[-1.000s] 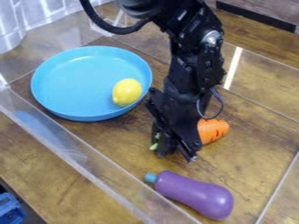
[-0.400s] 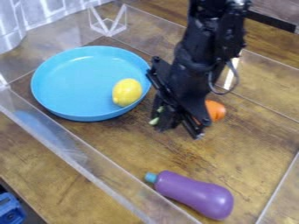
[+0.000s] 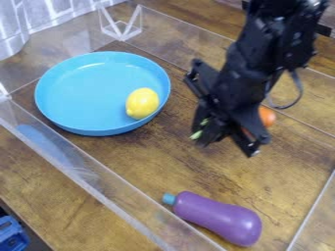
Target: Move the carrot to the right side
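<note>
Even, moderately bright indoor light falls from above, with no strong directional source. The wooden table [image 3: 92,167] shows pale glare streaks along the clear plastic walls [image 3: 78,172], which reflect light in whitish bands. The blue plate [image 3: 78,93] is evenly lit and its lemon [image 3: 141,102] carries a soft highlight. The black arm [image 3: 256,78] is slightly soft, its brackets, joints and cable still visible. The purple eggplant [image 3: 216,218] shows a mild sheen. Resolution is low and grain is noticeable.
</note>
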`<state>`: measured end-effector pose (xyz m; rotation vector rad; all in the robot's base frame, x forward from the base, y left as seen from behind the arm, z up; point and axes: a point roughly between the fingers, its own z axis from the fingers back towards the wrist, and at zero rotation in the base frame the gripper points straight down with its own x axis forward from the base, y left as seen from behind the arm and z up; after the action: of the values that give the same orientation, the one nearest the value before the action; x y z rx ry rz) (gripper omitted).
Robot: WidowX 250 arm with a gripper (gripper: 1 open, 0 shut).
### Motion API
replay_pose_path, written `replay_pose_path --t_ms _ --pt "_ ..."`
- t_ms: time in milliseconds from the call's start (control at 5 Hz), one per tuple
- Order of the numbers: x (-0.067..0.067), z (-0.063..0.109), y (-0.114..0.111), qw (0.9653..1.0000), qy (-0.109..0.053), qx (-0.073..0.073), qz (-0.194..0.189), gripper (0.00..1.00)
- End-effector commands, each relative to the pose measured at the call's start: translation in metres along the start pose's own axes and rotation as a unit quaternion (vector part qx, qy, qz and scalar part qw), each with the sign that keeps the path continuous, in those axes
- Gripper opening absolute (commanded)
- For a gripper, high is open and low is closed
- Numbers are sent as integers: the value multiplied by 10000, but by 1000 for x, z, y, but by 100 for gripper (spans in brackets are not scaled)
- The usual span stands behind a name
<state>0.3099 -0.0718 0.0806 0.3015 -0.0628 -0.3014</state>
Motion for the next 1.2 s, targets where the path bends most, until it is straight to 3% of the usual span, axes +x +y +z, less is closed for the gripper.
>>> replay_pose_path --t_ms 0,400,600,800,1000 --pt "18 21 -12 9994 -349 33 -15 0" --pt "24 29 -21 9986 -455 164 -232 0" --pt "24 27 -11 9961 -604 217 -610 0" --pt "8 18 10 9959 -480 264 -726 0" --pt "-10 8 43 9948 -507 254 -847 0"
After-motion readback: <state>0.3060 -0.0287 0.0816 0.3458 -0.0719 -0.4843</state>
